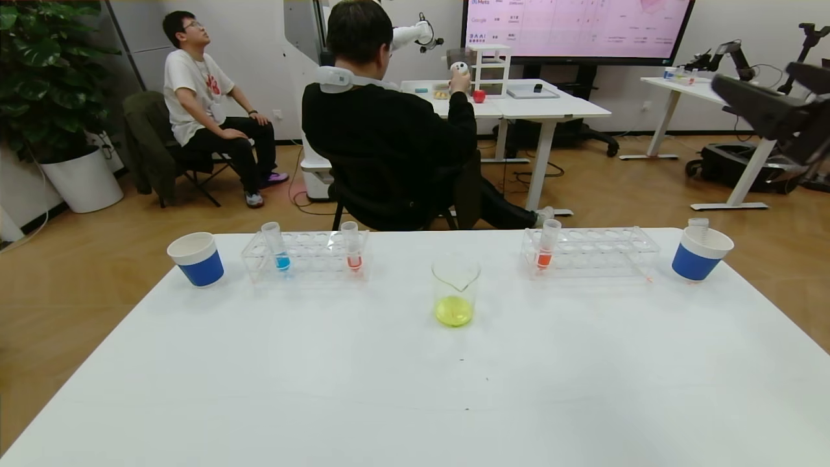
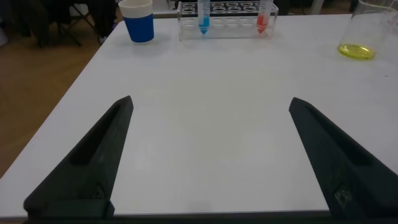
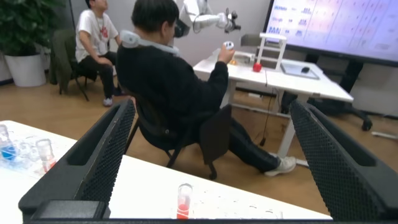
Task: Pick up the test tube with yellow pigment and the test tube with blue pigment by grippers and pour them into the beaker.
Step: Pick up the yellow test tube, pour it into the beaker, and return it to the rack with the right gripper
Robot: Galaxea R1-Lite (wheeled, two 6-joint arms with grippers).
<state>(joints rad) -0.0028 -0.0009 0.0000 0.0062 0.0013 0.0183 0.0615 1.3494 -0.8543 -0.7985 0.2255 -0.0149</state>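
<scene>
The test tube with blue pigment stands upright in the left clear rack, an orange-red tube at its right end. The beaker sits mid-table with yellow liquid at its bottom. No tube with yellow pigment is in view. My left gripper hovers open over the near left part of the table, the blue tube and beaker far ahead of it. My right gripper is open and empty, raised past the right rack's orange-red tube; its arm shows at the upper right.
A blue-and-white paper cup stands left of the left rack. Another cup stands right of the right rack, which holds one orange-red tube. Beyond the table's far edge a person sits on a chair.
</scene>
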